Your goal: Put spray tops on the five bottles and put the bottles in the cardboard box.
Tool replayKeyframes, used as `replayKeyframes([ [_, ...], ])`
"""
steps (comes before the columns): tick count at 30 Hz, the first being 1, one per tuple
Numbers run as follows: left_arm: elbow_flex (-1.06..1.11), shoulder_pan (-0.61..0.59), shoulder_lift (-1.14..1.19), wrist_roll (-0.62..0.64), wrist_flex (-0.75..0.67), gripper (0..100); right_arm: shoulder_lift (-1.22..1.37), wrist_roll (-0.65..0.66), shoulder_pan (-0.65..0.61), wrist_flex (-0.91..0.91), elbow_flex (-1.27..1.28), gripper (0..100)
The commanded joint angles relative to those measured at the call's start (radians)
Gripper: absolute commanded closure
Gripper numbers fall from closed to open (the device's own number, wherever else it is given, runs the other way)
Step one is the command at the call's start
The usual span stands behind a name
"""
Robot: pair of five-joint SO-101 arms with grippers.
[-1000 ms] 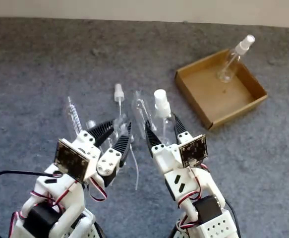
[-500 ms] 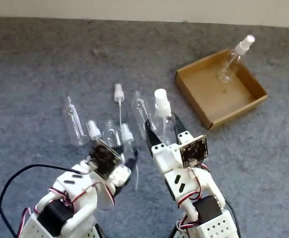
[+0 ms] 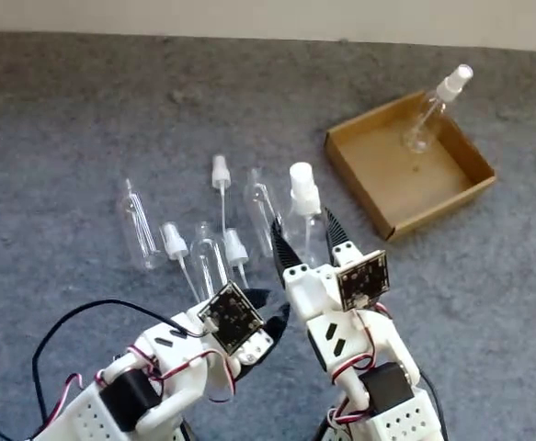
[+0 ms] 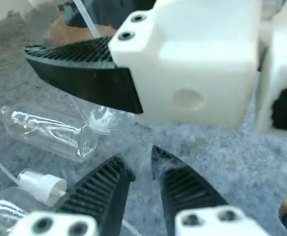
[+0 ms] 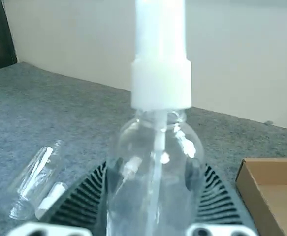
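right jaws grip upright bottle [image 3: 305, 219], cardboard box [image 3: 438, 209] near, carpet [image 3: 65, 110] between

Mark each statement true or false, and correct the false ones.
1. One bottle is in the box. True.
2. The right gripper is empty. False: it holds a capped bottle.
3. Three loose spray tops lie on the table. True.
4. The bottle in the box has no top. False: it wears a white top.
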Motion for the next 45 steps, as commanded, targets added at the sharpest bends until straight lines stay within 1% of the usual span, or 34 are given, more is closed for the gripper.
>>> replayKeyframes([
  [1,0.062,0.016,-0.008,0.009,-0.209,99,-0.018,0.002,-0.005,-0.028,-0.093,88.5],
  [4,0.096,0.018,-0.008,0.009,-0.27,99,-0.018,0.002,-0.005,-0.028,-0.102,88.5],
  [13,0.104,0.018,-0.008,0.011,-0.37,99,-0.018,0.008,-0.005,-0.03,-0.105,88.5],
  [17,0.104,0.077,-0.008,0.011,-0.374,99,-0.018,0.008,-0.01,-0.03,-0.137,88.5],
  [19,0.107,0.11,-0.008,0.011,-0.405,99,-0.018,0.002,-0.012,-0.03,-0.153,88.5],
  [22,0.13,0.111,-0.008,0.011,-0.476,99,-0.018,0.0,-0.012,-0.027,-0.165,88.5],
  [26,0.145,0.076,-0.005,0.011,-0.552,99,-0.018,0.0,-0.013,-0.024,-0.165,88.5],
  [30,0.145,0.042,-0.005,0.011,-0.56,99,-0.018,0.0,-0.013,-0.024,-0.188,88.5],
  [36,0.145,0.036,-0.005,0.011,-0.562,99,-0.018,0.0,-0.013,-0.015,-0.243,88.5],
  [38,0.145,0.036,-0.005,0.011,-0.562,99,-0.018,0.0,-0.041,0.033,-0.26,88.5],
  [41,0.145,0.03,-0.005,0.009,-0.562,99,-0.018,0.0,-0.124,0.128,-0.295,88.5],
  [43,0.145,-0.004,-0.005,0.009,-0.562,99,-0.018,0.005,-0.162,0.162,-0.323,88.5],
  [45,0.145,-0.061,-0.005,0.009,-0.562,99,-0.018,0.005,-0.157,0.176,-0.34,88.5],
])
